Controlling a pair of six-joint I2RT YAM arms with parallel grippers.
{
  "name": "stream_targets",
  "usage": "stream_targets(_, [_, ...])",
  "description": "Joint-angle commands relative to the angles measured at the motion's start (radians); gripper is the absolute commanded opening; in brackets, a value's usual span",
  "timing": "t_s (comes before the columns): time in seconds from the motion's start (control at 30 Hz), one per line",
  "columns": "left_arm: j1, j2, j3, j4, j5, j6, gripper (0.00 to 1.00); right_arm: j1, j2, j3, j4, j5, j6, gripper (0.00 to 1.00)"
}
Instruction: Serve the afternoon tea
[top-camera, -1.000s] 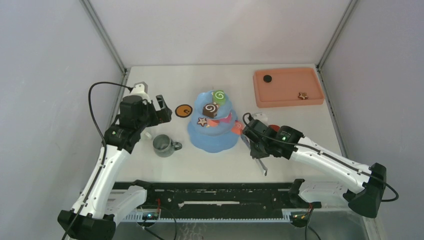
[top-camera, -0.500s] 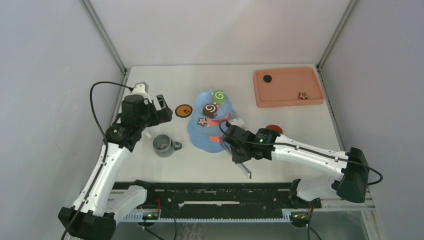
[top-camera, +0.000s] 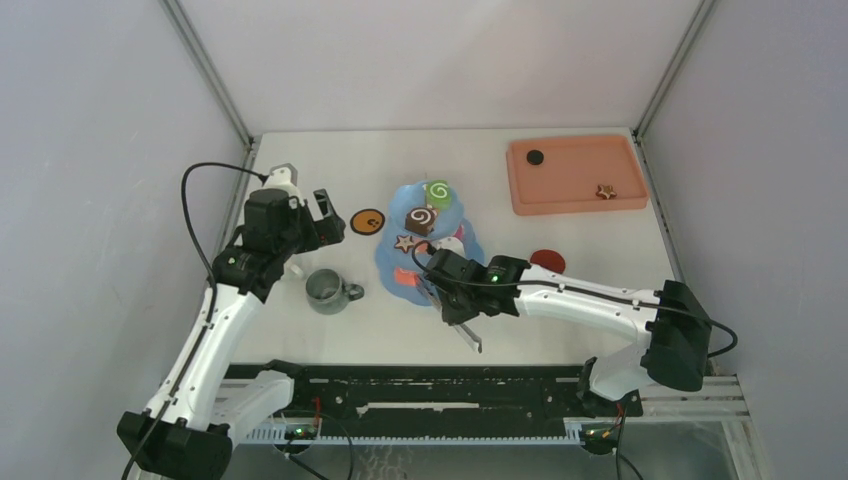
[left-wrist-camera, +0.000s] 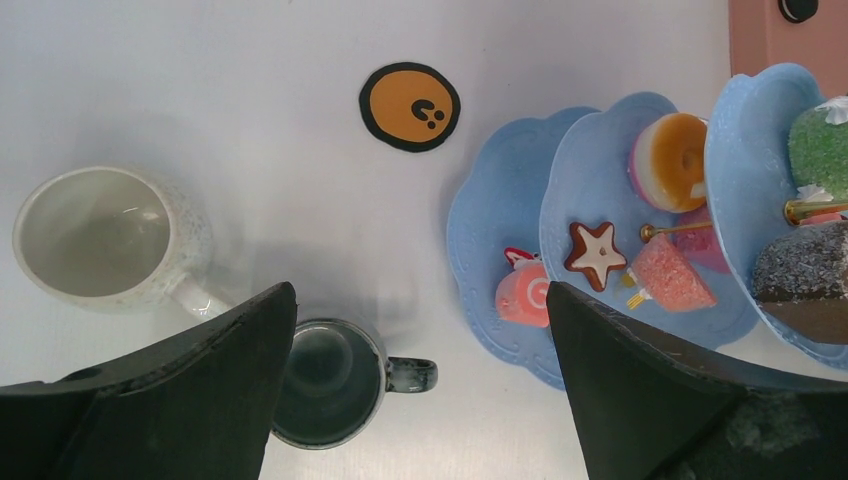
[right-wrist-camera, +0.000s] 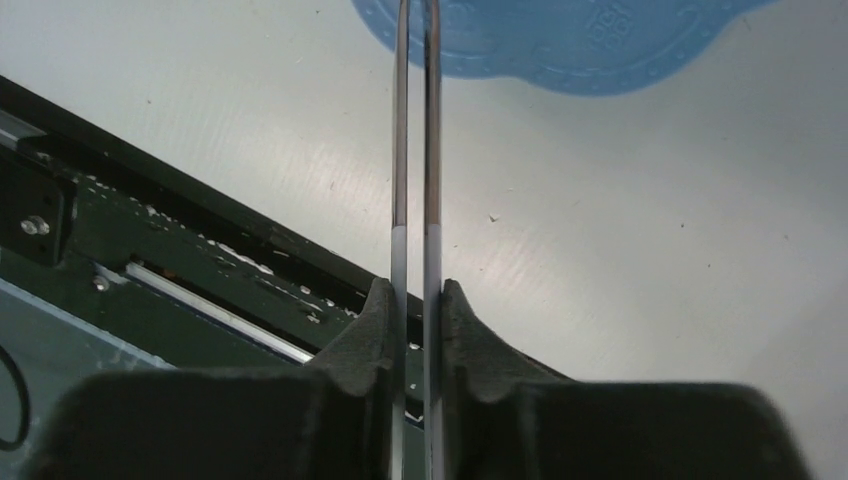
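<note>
The light blue three-tier cake stand (top-camera: 425, 262) stands mid-table with pastries on its tiers. The left wrist view shows a star cookie (left-wrist-camera: 597, 250), a pink swirl roll (left-wrist-camera: 525, 293) and an orange tart (left-wrist-camera: 672, 148). My right gripper (top-camera: 450, 298) is at the stand's near edge, shut on the long metal tongs (right-wrist-camera: 415, 150), whose two arms lie almost together. My left gripper (left-wrist-camera: 420, 380) hangs open above the grey-green mug (left-wrist-camera: 325, 380), with the white mug (left-wrist-camera: 100, 235) to its left.
An orange disc (top-camera: 368, 221) lies left of the stand and a red disc (top-camera: 547, 260) right of it. The salmon-pink tray (top-camera: 575, 200) at the back right holds a black piece (top-camera: 535, 157) and a star cookie (top-camera: 605, 191). The dark rail (right-wrist-camera: 150, 260) runs along the near edge.
My right arm has swung left with the tongs, from the stand's right side to its near front edge. The left arm has stayed still.
</note>
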Motion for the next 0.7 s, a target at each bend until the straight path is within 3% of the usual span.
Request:
stream_targets(0.0, [0.008, 0.005, 0.028, 0.012, -0.01, -0.009, 1.0, 0.016, -0.006, 0.04, 0.049, 0.014, -0.004, 0.29])
stream_targets(0.2, [0.008, 0.007, 0.027, 0.013, -0.011, -0.011, 1.0, 0.013, -0.04, 0.04, 0.013, 0.039, -0.005, 0.43])
stream_targets(0.67, [0.008, 0.036, 0.042, 0.018, -0.015, -0.007, 1.0, -0.003, -0.208, -0.008, -0.095, 0.051, 0.046, 0.45])
